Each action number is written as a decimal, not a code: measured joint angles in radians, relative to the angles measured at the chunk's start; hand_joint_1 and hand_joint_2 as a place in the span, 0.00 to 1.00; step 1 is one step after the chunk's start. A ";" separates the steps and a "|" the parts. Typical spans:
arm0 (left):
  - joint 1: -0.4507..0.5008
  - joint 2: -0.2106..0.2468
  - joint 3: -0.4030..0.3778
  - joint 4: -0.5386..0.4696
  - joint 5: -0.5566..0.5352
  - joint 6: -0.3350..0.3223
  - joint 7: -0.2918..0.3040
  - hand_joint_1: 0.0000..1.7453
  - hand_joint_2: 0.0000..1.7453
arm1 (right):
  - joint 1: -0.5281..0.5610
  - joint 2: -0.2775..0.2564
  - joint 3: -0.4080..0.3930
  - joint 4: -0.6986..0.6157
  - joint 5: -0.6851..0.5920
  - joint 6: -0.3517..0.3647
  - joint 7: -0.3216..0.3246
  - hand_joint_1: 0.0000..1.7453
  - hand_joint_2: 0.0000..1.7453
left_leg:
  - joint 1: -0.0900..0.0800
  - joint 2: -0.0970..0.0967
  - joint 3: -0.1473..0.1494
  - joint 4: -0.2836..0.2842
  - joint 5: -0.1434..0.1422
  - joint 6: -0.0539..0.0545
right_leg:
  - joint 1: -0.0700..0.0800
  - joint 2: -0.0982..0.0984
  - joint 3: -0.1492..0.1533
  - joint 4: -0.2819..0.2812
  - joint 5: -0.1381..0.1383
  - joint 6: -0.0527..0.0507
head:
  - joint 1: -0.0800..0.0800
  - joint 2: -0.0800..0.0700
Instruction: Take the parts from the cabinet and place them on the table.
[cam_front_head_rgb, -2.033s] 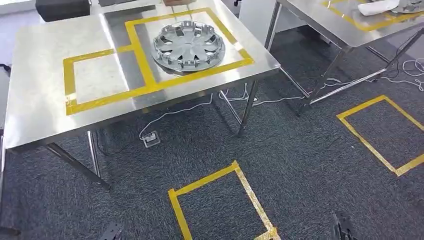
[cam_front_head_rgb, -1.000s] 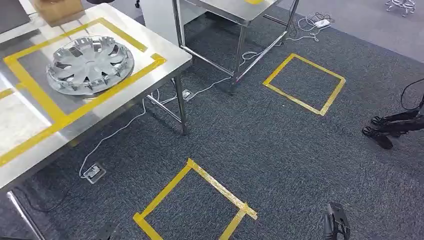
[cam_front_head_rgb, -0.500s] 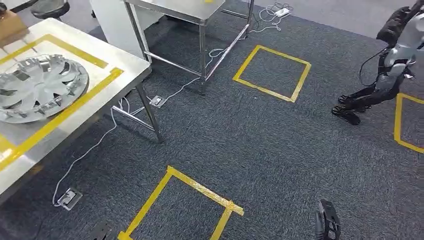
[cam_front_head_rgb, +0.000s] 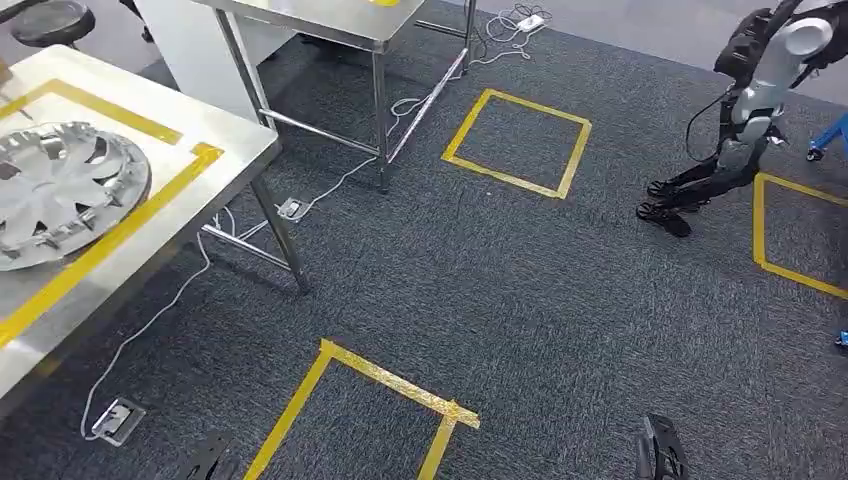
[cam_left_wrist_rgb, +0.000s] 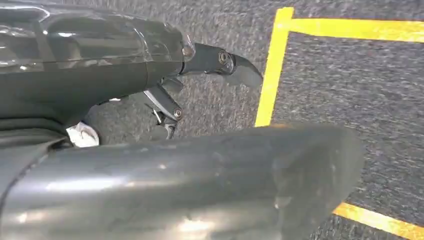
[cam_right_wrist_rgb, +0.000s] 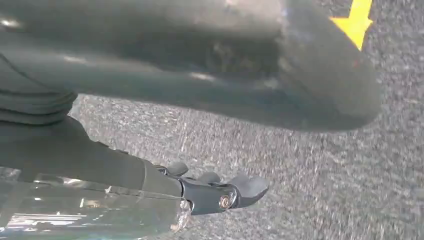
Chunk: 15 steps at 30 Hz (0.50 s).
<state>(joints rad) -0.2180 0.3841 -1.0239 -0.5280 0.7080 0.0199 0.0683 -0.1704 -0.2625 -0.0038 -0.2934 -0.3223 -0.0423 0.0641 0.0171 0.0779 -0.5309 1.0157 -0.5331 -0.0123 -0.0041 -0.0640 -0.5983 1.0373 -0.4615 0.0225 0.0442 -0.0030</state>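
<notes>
Hubcap (cam_front_head_rgb: 55, 192) is lying flat on the steel table (cam_front_head_rgb: 215, 150) inside yellow tape (cam_front_head_rgb: 120, 232); left hand (cam_left_wrist_rgb: 165, 95) and right hand (cam_right_wrist_rgb: 200, 192) are hanging over grey carpet (cam_front_head_rgb: 520, 290), fingers apart, holding nothing; another robot (cam_front_head_rgb: 745, 110) is standing far right.

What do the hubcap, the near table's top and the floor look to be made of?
Hubcap: silver-grey, probably painted plastic, judging by its soft sheen and moulded spokes; metal can't be ruled out.
Table: brushed steel, by its streaky reflections, marked with yellow tape.
Floor: dark grey carpet with a flecked, matte pile.
</notes>
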 joint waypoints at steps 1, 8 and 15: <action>0.000 0.001 0.000 0.000 0.000 -0.002 -0.003 0.00 0.00 | -0.007 0.001 0.004 0.000 -0.003 -0.001 0.000 0.00 0.00 | -0.008 0.009 0.001 0.003 -0.004 -0.006 | 0.014 -0.015 0.005 -0.016 -0.009 -0.009 | 0.005 0.000; -0.004 -0.001 0.000 -0.006 0.006 0.002 -0.003 0.00 0.00 | -0.028 0.000 0.038 -0.001 -0.034 -0.013 0.019 0.00 0.00 | -0.003 -0.096 -0.049 0.138 -0.098 -0.028 | 0.007 0.061 0.009 -0.030 -0.003 -0.059 | -0.016 0.000; -0.001 -0.005 -0.005 -0.006 0.018 0.004 -0.011 0.00 0.00 | -0.034 0.007 0.079 -0.001 -0.077 -0.012 0.019 0.00 0.00 | 0.001 -0.167 -0.068 0.054 0.043 -0.011 | 0.014 0.154 0.018 -0.022 -0.013 -0.057 | -0.046 0.000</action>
<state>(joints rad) -0.2189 0.3788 -1.0292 -0.5341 0.7255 0.0237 0.0572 -0.2039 -0.2556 0.0752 -0.2945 -0.3994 -0.0546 0.0832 0.0184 -0.0894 -0.5992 1.0701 -0.4899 -0.0229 0.0102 0.0904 -0.5801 1.0154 -0.4750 -0.0344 -0.0015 -0.0031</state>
